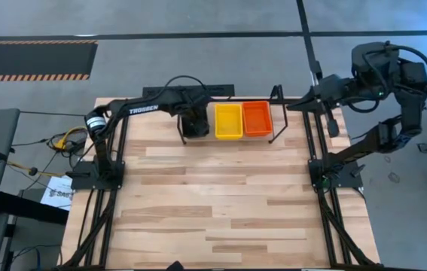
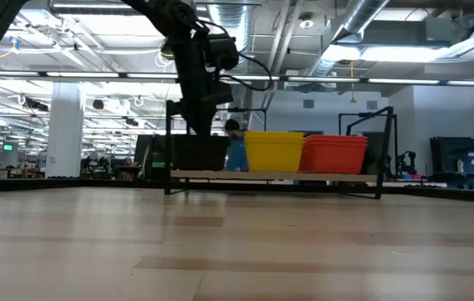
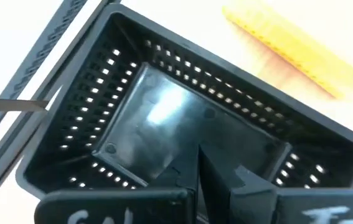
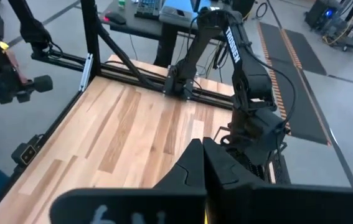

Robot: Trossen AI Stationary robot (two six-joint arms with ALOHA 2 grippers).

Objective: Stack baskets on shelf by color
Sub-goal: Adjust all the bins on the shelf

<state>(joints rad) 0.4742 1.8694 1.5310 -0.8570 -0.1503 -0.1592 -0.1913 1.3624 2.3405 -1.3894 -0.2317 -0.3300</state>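
The left gripper (image 3: 198, 186) has its fingers pressed together just above the black basket (image 1: 194, 123) on the shelf (image 1: 277, 113) at the tabletop's far edge, beside the yellow basket (image 1: 228, 121) and red-orange basket (image 1: 257, 118). The right gripper (image 4: 202, 168), also pinched closed, hangs high over the far right corner.

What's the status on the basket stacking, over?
Left pincer shut, over black basket on shelf. Right pincer shut, high over table's far right corner. Yellow stack and orange stack shelved. Nothing in the way.
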